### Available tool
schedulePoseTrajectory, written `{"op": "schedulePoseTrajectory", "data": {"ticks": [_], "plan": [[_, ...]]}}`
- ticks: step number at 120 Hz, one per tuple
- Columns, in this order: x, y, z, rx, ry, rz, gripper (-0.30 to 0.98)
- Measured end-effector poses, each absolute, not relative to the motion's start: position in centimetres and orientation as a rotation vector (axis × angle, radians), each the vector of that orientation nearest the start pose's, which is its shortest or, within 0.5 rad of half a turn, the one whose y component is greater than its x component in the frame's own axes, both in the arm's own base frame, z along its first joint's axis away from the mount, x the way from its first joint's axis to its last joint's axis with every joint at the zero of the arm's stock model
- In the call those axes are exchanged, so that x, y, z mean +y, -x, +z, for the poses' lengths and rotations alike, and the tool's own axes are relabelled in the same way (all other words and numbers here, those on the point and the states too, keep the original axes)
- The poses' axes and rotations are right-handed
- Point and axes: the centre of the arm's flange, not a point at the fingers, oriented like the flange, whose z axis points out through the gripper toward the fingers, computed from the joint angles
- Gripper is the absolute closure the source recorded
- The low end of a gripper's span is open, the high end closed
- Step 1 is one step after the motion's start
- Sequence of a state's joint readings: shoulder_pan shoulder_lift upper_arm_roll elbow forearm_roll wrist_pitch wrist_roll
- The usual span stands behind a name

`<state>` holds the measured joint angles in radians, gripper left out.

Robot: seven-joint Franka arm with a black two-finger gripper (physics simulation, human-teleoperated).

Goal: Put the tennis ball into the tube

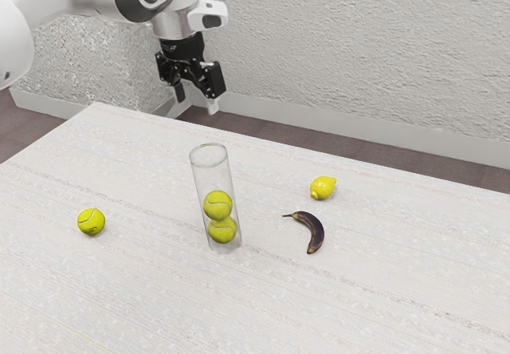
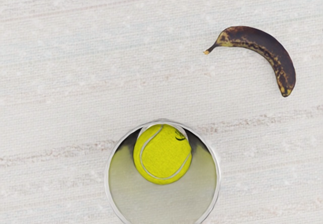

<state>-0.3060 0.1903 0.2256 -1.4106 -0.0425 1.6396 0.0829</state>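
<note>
Tennis ball [image 1: 92,222]: resting on the desk [image 1: 143,298] at the left of the exterior frame, outside the tube and well apart from the tool [image 1: 196,100]. Tool: upper left of the same frame, raised, pointing down; released, fingers spread with a gap between them. Tube [image 1: 209,177]: clear, upright on the desk, near the centre of the frame, mouth upward. Inside it, two balls stacked and touching, upper ball [image 1: 217,205] over lower ball [image 1: 222,230]. Wrist view looks down into the tube mouth; a ball is visible within. Banana [image 1: 315,230]: dark, curved, right of centre in the exterior frame. Lemon [image 1: 323,187]: yellow, just above it there, apart from it.
</note>
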Motion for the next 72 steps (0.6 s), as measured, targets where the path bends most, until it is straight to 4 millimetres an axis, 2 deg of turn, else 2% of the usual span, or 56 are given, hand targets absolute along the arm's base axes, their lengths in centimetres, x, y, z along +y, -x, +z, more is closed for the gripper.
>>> {"op": "schedulePoseTrajectory", "data": {"ticks": [7, 12, 21, 29, 41, 46, 57, 72], "plan": [[-6.6, -61.3, 59.3, 0.265, 3.134, -0.058, 0.02], [-5.9, -60.4, 59.1, 0.258, 3.144, -0.038, 0.02], [-1.8, -58.5, 57.3, 0.162, 3.164, 0.050, 0.02], [3.2, -57.0, 54.0, 0.025, 3.188, 0.158, 0.02], [10.6, -54.7, 47.8, -0.203, 3.214, 0.289, 0.02], [13.2, -54.4, 45.2, -0.280, 3.211, 0.319, 0.02], [16.2, -55.3, 38.8, -0.342, 3.179, 0.369, 0.02], [21.0, -55.1, 34.8, -0.416, 3.144, 0.342, 0.02]]}}
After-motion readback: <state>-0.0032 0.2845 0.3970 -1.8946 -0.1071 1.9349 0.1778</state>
